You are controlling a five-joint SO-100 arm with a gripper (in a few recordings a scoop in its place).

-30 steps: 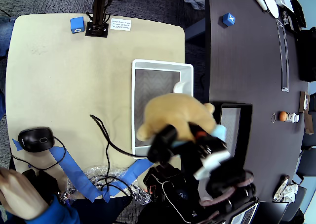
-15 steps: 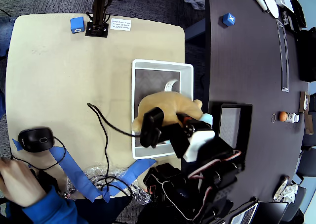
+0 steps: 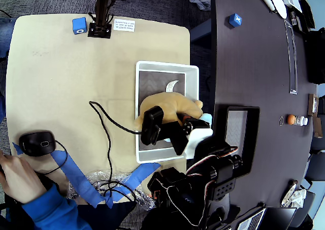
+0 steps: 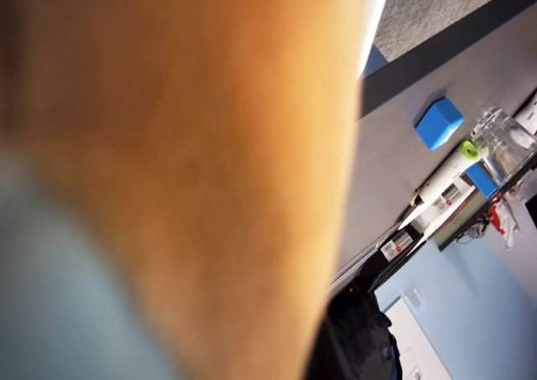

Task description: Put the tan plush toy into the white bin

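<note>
claw (image 3: pixel 184 124): clamped on tan plush toy (image 3: pixel 170 105)
toy: hangs from claw, inside white bin (image 3: pixel 147 66), over its zigzag bottom

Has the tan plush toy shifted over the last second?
Yes. In the overhead view the tan plush toy moved up-left, from past the white bin's lower-right edge to over its interior.

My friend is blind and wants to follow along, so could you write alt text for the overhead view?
Seen from above, a black robot arm holds a tan plush toy over a white bin on a beige table. A computer mouse and a person's hand sit at the lower left.
</note>
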